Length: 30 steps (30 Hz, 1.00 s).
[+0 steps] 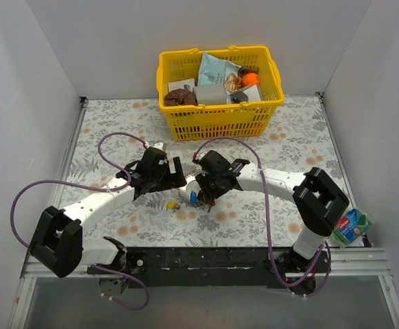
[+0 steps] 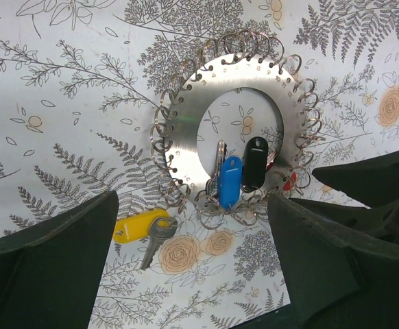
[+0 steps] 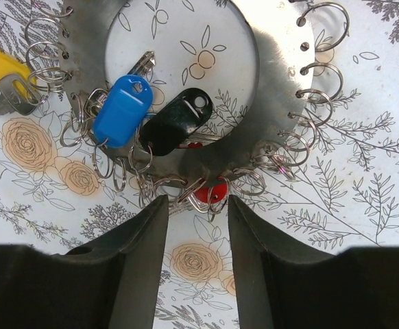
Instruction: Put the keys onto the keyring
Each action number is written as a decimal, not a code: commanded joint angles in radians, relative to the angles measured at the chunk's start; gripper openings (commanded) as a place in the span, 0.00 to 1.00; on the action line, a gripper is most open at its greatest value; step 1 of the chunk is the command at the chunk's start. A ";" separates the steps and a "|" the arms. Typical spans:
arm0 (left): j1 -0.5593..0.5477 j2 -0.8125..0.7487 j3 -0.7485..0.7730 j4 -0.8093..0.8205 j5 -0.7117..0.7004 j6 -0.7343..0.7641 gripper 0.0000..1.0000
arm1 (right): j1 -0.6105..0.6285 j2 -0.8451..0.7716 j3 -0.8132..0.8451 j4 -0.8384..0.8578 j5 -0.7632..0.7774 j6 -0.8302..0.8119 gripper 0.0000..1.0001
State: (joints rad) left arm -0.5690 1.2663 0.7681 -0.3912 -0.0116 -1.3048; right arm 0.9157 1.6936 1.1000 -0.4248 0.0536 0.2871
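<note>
Keyring position: the large flat silver-grey metal ring (image 2: 186,130) is lying flat on the floral-patterned worktop (image 2: 62,103), between the two arms, its rim lined with small wire loops. A blue-tagged key (image 2: 230,181) and a black-tagged key (image 2: 256,163) are resting across its central hole, apparently hung on the loops. A red-headed key (image 3: 210,192) is sitting at the rim.

The left gripper (image 2: 191,226) is hovering over the ring with its jaws spread wide and gripping nothing. The right gripper (image 3: 198,205) is pointing at the rim with its jaws partly apart and nothing between them; the red head is lying just beyond their tips.

Outstanding item: a yellow-tagged key (image 2: 136,225) is lying loose on the worktop just beside the rim, on no loop. It is sitting close to the left arm's own left finger, its long axis running roughly across the line of approach. The left arm is judged nearer to it; the right arm is judged better placed to steady the ring.
</note>
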 commanded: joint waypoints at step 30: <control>-0.002 0.001 -0.018 0.040 0.010 -0.013 0.91 | 0.060 -0.029 0.080 -0.032 0.043 -0.002 0.39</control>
State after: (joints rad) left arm -0.5690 1.2720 0.7597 -0.3622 -0.0029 -1.3167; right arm 0.9627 1.7031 1.1355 -0.4473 0.0715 0.2905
